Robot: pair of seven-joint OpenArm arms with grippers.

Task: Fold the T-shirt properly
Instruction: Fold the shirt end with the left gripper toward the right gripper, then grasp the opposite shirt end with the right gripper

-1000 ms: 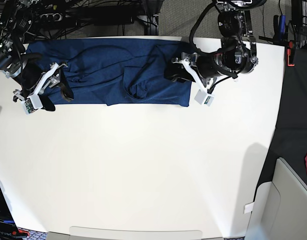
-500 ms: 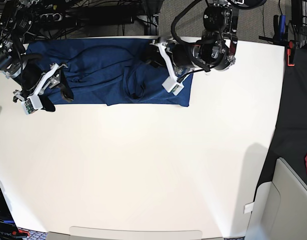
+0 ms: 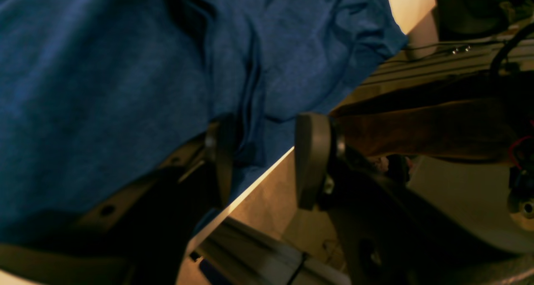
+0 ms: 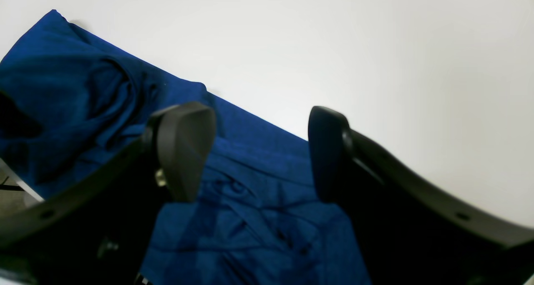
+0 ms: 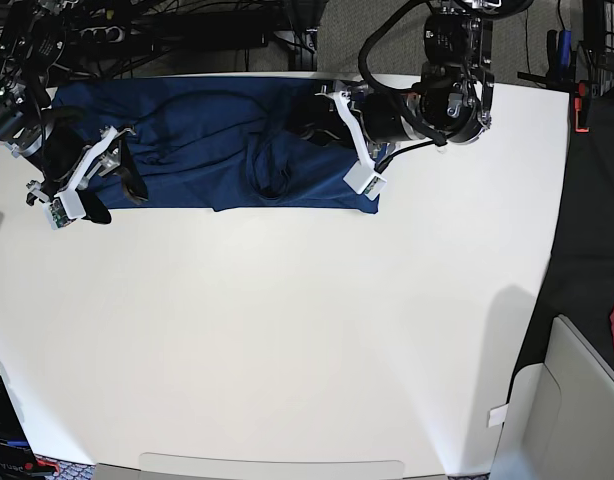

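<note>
From my seat, the broad white tabletop [image 5: 287, 340] fills the near part of the base view. The large plain dark-blue heathered knit T-shirt [image 5: 217, 140] lies as a long rumpled band along the table's far edge, its near hem running roughly straight, with creases and a looped fold near its middle.

At the shirt's end by the right arm, I see the right gripper [image 4: 258, 155] hanging over the shirt's near edge. Its black fingers [image 4: 183, 147] stand spread wide, with blue fabric and white table showing between them; nothing is pinched.

At the shirt's other end, my left gripper [image 3: 260, 160] sits at the far edge of the table. Its fingers [image 3: 311, 160] are parted too. One is well above the shirt's fabric; the other is off past the table's rim. A fold of blue cloth lies below the gap, but the fingers are not clamped on it.
</note>
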